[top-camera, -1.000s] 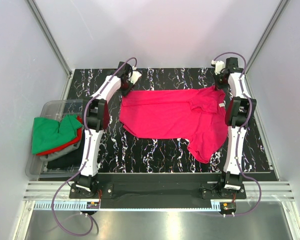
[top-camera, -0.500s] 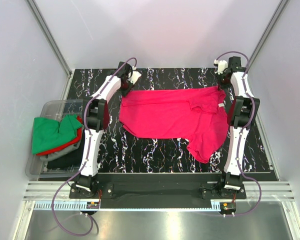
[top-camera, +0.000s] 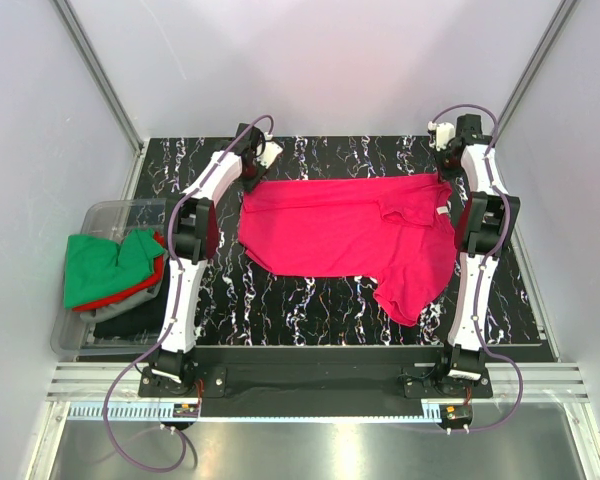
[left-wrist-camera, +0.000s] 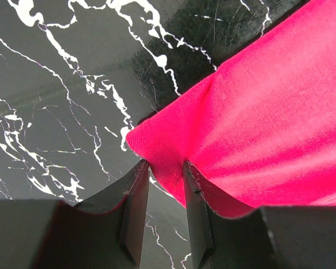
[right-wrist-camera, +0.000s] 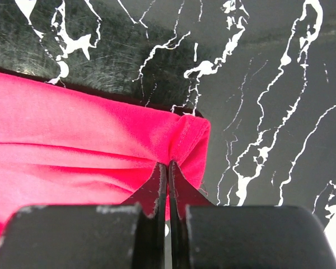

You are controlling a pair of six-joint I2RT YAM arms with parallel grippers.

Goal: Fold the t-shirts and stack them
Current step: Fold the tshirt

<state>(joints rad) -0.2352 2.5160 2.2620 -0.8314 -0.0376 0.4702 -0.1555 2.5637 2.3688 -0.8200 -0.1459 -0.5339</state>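
Observation:
The crimson t-shirt (top-camera: 340, 230) lies spread on the black marble table (top-camera: 310, 310), its near right part hanging toward the front. My left gripper (top-camera: 252, 178) is at its far left corner. In the left wrist view the left gripper (left-wrist-camera: 162, 165) is open, and the shirt's corner (left-wrist-camera: 257, 129) lies between the fingertips. My right gripper (top-camera: 443, 172) is at the far right corner. In the right wrist view the right gripper (right-wrist-camera: 168, 165) is shut on the hemmed corner of the shirt (right-wrist-camera: 73, 151). The green t-shirt (top-camera: 100, 265), red t-shirt (top-camera: 130, 292) and dark t-shirt (top-camera: 125, 322) are piled at the left.
A clear plastic bin (top-camera: 105, 212) at the table's left edge holds the pile of shirts. Grey walls close in the back and both sides. A metal rail (top-camera: 310, 380) runs along the front by the arm bases.
My right arm has moved a little to the right and back, drawing the shirt's far right corner outward. The left arm has stayed still.

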